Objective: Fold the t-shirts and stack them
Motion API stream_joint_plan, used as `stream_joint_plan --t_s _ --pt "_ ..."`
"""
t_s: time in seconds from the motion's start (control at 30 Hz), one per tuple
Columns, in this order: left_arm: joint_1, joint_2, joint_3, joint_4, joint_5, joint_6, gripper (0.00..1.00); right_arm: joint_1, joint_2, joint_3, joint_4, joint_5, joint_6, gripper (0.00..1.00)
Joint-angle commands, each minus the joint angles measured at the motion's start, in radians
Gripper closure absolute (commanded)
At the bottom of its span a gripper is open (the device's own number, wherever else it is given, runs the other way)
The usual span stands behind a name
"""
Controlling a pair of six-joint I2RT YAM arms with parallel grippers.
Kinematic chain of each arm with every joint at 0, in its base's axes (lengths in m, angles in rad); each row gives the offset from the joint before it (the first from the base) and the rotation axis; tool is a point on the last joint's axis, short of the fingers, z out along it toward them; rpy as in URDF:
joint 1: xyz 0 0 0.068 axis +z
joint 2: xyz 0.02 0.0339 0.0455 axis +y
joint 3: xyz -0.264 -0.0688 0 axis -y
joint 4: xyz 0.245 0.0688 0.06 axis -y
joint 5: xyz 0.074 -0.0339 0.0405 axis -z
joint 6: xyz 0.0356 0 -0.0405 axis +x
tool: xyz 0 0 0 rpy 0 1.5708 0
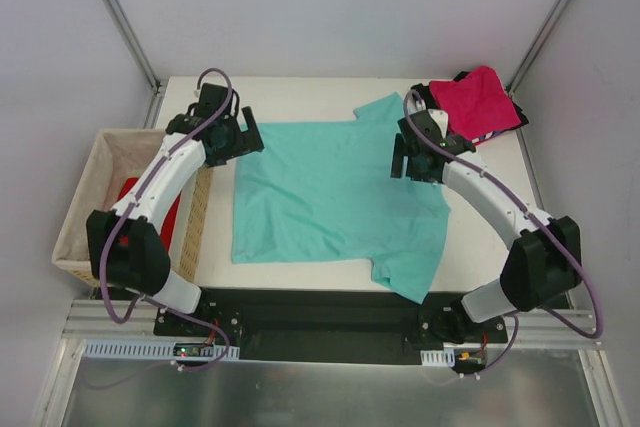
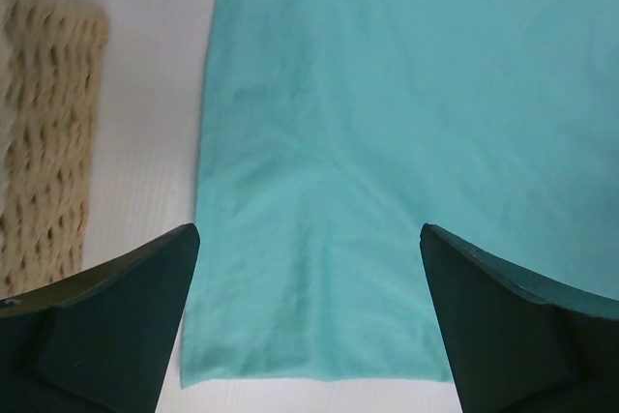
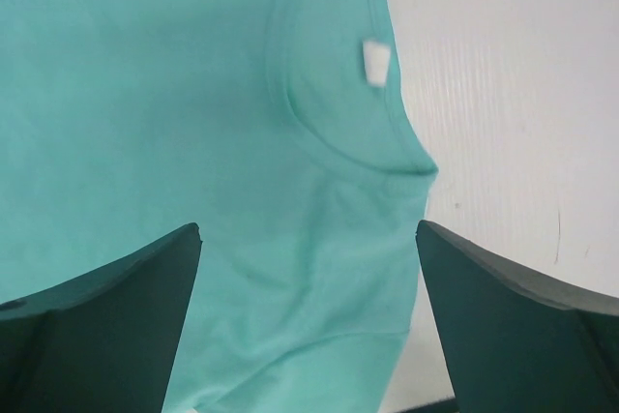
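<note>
Right now the teal t-shirt [image 1: 330,192] lies spread flat across the middle of the counter [image 1: 300,97], its hem [image 2: 309,374] toward the left edge and its collar [image 3: 329,142], with a small white label [image 3: 375,62], toward the right edge. One sleeve points to the far edge and the other to the near edge. The left tool [image 1: 243,139] hovers over the far hem corner with its jaws spread wide and nothing between them. The right tool [image 1: 405,162] hangs over the collar end, equally wide open and empty.

The cloth looks thin, light and limp, so it will likely sag and crease wherever it is not supported, and it may drag on the counter instead of lifting cleanly. A pinch right at an edge seems the best hold: the hem corner for the left tool, the shoulder seam beside the collar for the right, so the fold stays square.

At the far right corner sits a folded pile, with the magenta t-shirt [image 1: 485,102] on top, the black t-shirt [image 1: 520,117] under it and a sliver of the striped t-shirt [image 1: 488,135] showing between. Beside the left edge stands the wicker basket [image 1: 196,227], and a red t-shirt [image 1: 135,192] lies bunched inside it, partly hidden by the left arm
</note>
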Motion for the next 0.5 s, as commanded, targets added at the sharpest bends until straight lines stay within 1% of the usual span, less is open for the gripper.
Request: stream_joint_plan --t_s 0.0,0.03,0.1,0.13,0.17,0.23,0.27,0.4,0.47 --pt "-0.027 0.140 0.150 -0.003 0.052 0.040 0.01 -0.046 0.112 0.160 0.022 -0.024 -0.088 0.02" --pt "-0.035 0.198 0.173 -0.005 0.052 0.040 0.01 -0.052 0.154 0.203 0.033 -0.035 -0.105 0.02" --pt "-0.040 0.254 0.226 -0.005 0.045 0.037 0.01 -0.080 0.200 0.254 0.061 -0.073 -0.117 0.02" --pt "-0.046 0.303 0.242 -0.005 0.039 0.032 0.01 -0.091 0.252 0.282 0.061 -0.085 -0.117 0.02" --pt "-0.047 0.326 0.257 -0.003 0.031 0.029 0.01 -0.102 0.277 0.335 0.064 -0.117 -0.122 0.02" --pt "-0.049 0.390 0.290 -0.003 0.020 0.014 0.01 -0.128 0.335 0.392 0.061 -0.150 -0.125 0.03" --pt "-0.049 0.412 0.302 -0.003 0.017 0.009 0.01 -0.134 0.387 0.444 0.052 -0.172 -0.129 0.03" --pt "-0.049 0.504 0.371 -0.003 0.011 -0.004 0.01 -0.149 0.501 0.550 0.038 -0.211 -0.152 0.02" --pt "-0.047 0.555 0.394 -0.009 0.016 -0.009 0.01 -0.157 0.549 0.578 0.039 -0.258 -0.155 0.02"
